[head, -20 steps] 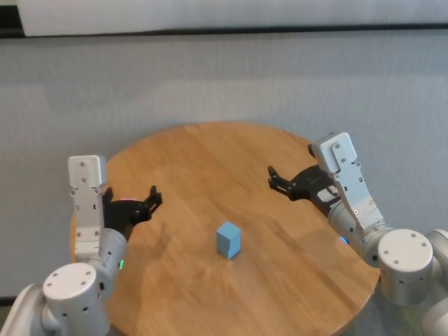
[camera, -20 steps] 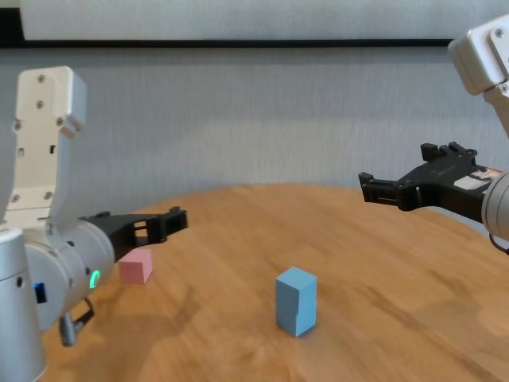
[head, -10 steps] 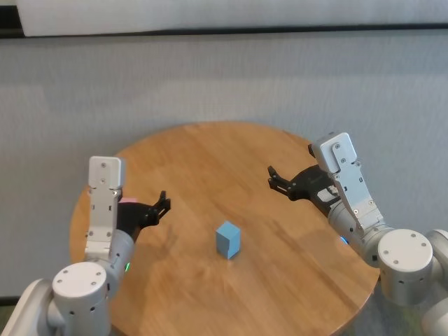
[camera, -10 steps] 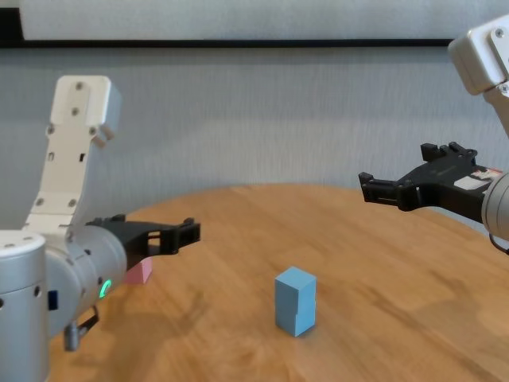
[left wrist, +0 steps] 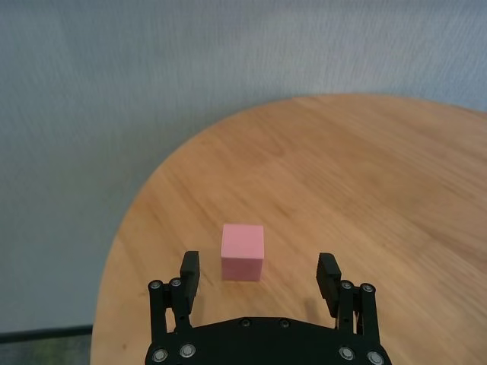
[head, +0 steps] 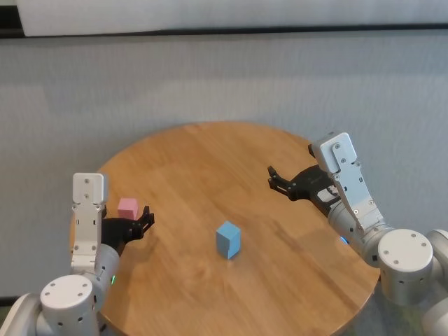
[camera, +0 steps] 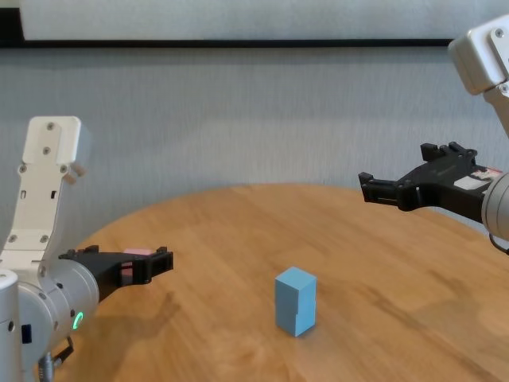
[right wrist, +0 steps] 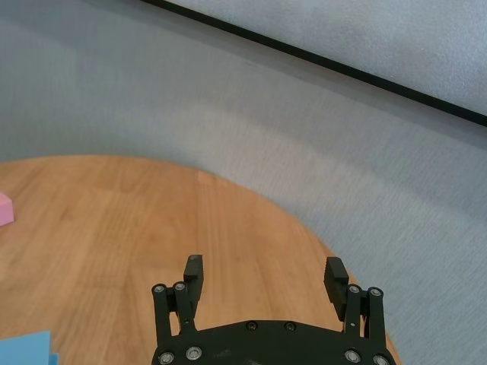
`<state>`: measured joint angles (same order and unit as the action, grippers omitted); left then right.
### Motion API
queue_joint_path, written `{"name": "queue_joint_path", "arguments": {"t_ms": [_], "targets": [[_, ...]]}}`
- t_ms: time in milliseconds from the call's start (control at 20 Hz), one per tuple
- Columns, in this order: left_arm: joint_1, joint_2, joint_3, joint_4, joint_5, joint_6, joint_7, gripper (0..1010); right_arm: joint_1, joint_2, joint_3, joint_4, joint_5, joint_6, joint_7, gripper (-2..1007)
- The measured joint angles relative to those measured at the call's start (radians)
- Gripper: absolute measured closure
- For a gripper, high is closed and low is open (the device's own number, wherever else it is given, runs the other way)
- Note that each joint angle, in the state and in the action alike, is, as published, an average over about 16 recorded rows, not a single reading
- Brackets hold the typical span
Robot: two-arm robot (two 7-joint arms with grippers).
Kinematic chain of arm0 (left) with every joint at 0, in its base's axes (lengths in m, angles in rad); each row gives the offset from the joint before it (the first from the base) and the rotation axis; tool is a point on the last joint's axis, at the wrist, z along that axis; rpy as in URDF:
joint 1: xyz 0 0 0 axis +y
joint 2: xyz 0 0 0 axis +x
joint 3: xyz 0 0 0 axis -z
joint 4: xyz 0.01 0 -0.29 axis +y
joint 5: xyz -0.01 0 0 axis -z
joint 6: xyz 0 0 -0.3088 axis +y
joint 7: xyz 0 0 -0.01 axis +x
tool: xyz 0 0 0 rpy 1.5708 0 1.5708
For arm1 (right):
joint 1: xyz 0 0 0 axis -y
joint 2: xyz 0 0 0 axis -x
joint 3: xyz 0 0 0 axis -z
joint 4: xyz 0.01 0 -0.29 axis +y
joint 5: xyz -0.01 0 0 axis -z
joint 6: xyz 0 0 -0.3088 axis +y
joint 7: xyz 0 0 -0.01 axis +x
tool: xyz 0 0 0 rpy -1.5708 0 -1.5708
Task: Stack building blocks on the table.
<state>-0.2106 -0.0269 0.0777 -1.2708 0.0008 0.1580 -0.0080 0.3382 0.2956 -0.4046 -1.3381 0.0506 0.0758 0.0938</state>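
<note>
Left gripper, jaws wide and empty, is lined up just short of the pink cube at the head view's lower left. At centre, the two light blue cubes already stand stacked on the round table; the pink one remains. Right gripper hovers open, middle right.

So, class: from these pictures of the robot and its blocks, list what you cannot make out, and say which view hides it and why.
- Pink block: in the chest view mostly hidden behind the left gripper; only its top and a bit of its side show.
- Pink block again: cut off by the edge of the right wrist view.
- Blue stack: from the head view you cannot tell it is two blocks.
- Blue stack in the right wrist view: cropped at the corner.
- Table: near edge is out of the chest view.
</note>
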Motion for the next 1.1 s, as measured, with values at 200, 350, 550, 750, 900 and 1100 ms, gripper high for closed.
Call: {"name": "queue_joint_path", "arguments": {"t_ms": [200, 350, 550, 750, 900, 1100], "targets": [[-0.018, 0.003, -0.009, 0.043, 0.004, -0.026, -0.006, 10, 0.0, 0.0, 0.0, 0.0, 0.0, 0.0, 0.0, 0], [-0.036, 0.005, -0.012, 0.078, 0.007, -0.047, -0.013, 10, 0.0, 0.0, 0.0, 0.0, 0.0, 0.0, 0.0, 0], [-0.059, 0.008, -0.012, 0.119, 0.013, -0.067, -0.018, 10, 0.0, 0.0, 0.0, 0.0, 0.0, 0.0, 0.0, 0], [-0.077, 0.011, -0.009, 0.153, 0.019, -0.08, -0.023, 10, 0.0, 0.0, 0.0, 0.0, 0.0, 0.0, 0.0, 0], [-0.088, 0.013, -0.008, 0.174, 0.022, -0.087, -0.027, 10, 0.0, 0.0, 0.0, 0.0, 0.0, 0.0, 0.0, 0], [-0.098, 0.015, -0.007, 0.197, 0.023, -0.096, -0.031, 10, 0.0, 0.0, 0.0, 0.0, 0.0, 0.0, 0.0, 0]]}}
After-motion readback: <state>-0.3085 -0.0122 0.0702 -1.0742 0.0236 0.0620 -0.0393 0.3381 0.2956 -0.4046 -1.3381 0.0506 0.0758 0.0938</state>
